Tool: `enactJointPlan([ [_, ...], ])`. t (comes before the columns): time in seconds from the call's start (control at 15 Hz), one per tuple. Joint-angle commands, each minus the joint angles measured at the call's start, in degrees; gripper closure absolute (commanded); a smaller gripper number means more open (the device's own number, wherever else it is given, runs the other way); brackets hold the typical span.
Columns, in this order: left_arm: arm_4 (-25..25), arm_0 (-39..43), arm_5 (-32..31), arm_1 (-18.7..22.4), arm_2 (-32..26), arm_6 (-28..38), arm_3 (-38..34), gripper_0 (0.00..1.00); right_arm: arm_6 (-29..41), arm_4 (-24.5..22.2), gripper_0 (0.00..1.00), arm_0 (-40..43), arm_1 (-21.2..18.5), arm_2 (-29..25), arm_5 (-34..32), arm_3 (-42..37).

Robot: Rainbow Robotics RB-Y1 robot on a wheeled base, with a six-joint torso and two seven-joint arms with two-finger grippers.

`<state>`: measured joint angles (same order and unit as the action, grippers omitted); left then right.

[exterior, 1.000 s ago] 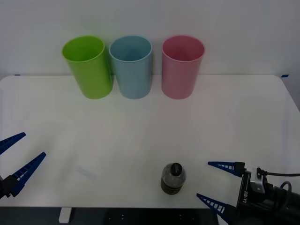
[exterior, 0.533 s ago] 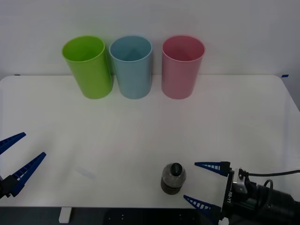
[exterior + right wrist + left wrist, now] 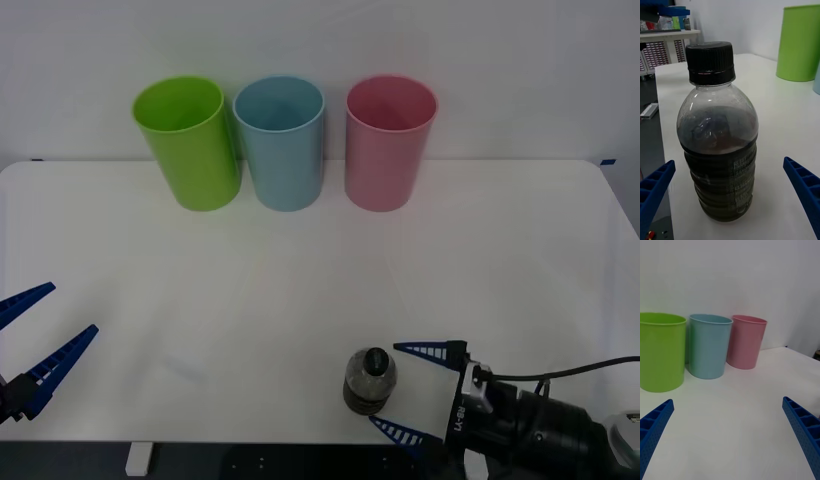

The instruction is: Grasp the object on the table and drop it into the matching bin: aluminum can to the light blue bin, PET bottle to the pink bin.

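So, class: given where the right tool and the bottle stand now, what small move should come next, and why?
Probably ease the right tool a little further forward, then close. Its open fingers lie beside the upright PET bottle near the table edge, not yet around its body. The left tool waits open.

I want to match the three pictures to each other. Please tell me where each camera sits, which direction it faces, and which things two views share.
Front view: above the arms, looking forward and down at the white table; both open claws show, left claw, right claw beside the PET bottle.
Right wrist view: on the right wrist, facing the bottle close between its blue fingers.
Left wrist view: on the left wrist, facing the lime green bin, light blue bin and pink bin.
Shared: bottle in front and right wrist; bins in front and left wrist.
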<state>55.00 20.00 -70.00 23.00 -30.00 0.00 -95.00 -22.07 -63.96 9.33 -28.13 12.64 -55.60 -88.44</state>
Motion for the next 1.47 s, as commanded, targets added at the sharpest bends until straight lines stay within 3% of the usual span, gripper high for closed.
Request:
enactJointPlan([
  [0.07, 0.00, 0.00, 0.00, 0.00, 0.00, 0.00, 0.00, 0.00, 0.19, 0.06, 0.00, -1.07, 0.01, 2.39, 3.05, 0.02],
  [0.87, 0.00, 0.00, 0.00, 0.00, 0.00, 0.00, 0.00, 0.00, -0.95, -2.40, 0.00, -3.62, 4.75, 4.58, 4.80, 3.53],
  [0.93, 0.00, 0.00, 0.00, 0.00, 0.00, 0.00, 0.00, 0.00, -1.13, -2.31, 0.07, -3.62, 4.75, 4.58, 4.80, 3.53],
  [1.07, 0.00, 0.00, 0.00, 0.00, 0.00, 0.00, 0.00, 0.00, -1.30, -2.31, 0.84, -3.27, 4.75, 4.58, 4.89, 3.44],
  [1.13, 0.00, 0.00, 0.00, 0.00, 0.00, 0.00, 0.00, 0.00, -1.22, -2.23, 0.96, -3.27, 4.75, 4.58, 4.89, 3.53],
  [1.2, 0.00, 0.00, 0.00, 0.00, 0.00, 0.00, 0.00, 0.00, -1.30, -2.14, 1.00, -3.18, 4.75, 4.49, 4.89, 3.53],
  [1.47, 0.00, 0.00, 0.00, 0.00, 0.00, 0.00, 0.00, 0.00, -1.22, -2.14, 1.00, -3.18, 4.75, 4.32, 4.80, 3.53],
])
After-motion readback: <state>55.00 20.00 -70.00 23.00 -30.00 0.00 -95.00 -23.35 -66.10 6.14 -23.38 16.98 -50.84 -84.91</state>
